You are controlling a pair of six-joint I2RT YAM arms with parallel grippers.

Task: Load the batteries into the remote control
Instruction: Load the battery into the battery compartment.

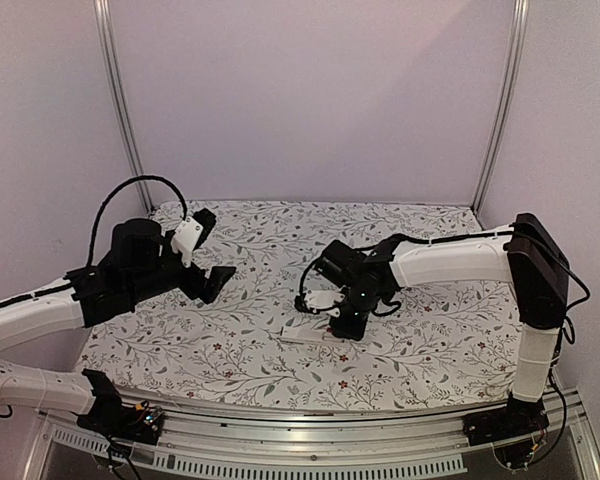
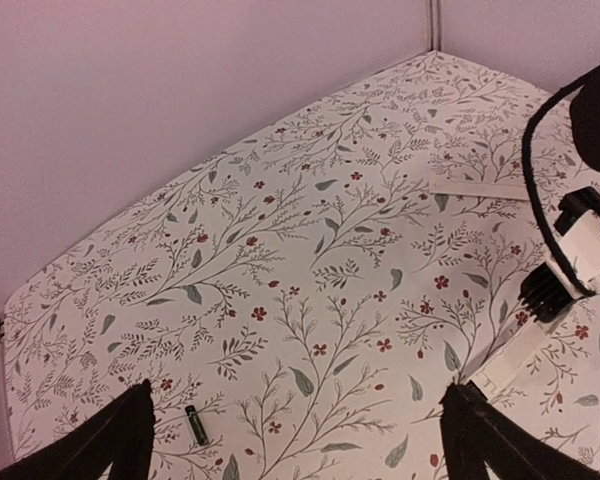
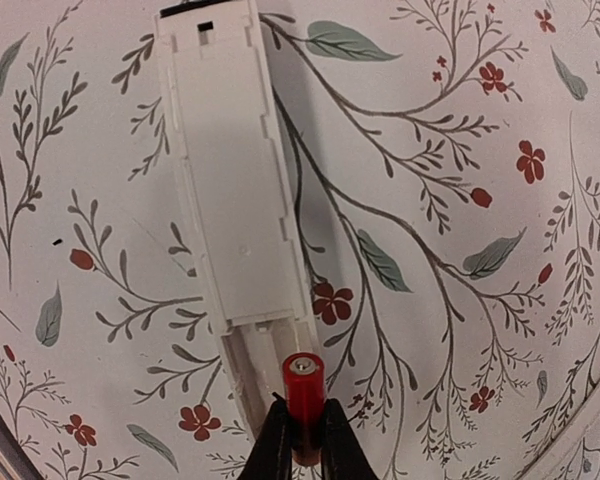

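Right tool (image 3: pixel 303 445): I see its fingers clamped on a battery (image 3: pixel 303 385), gripping the dark body low down, with the red end pointing up at the wrist camera.
Held battery: it stands on end over the uncovered bay at the near end of the remote control (image 3: pixel 230 170). I cannot tell whether its lower end touches the plastic.
Remote control: it lies flat on the surface (image 1: pixel 430 340) with its back facing up. It runs away from the right wrist camera, with a small black mark at the far end. From the top camera it sits just under the right tool, near the middle of the floral cloth.
Left tool (image 2: pixel 305 450): its fingers are spread wide with nothing between them, raised above the left part of the surface.
Second battery (image 2: pixel 196 424): it lies on the cloth just beside the left tool's left finger, not touched by it.
Cover strip (image 2: pixel 477 187): a thin white strip lies flat, beyond the right arm in the left wrist view and apart from the remote.
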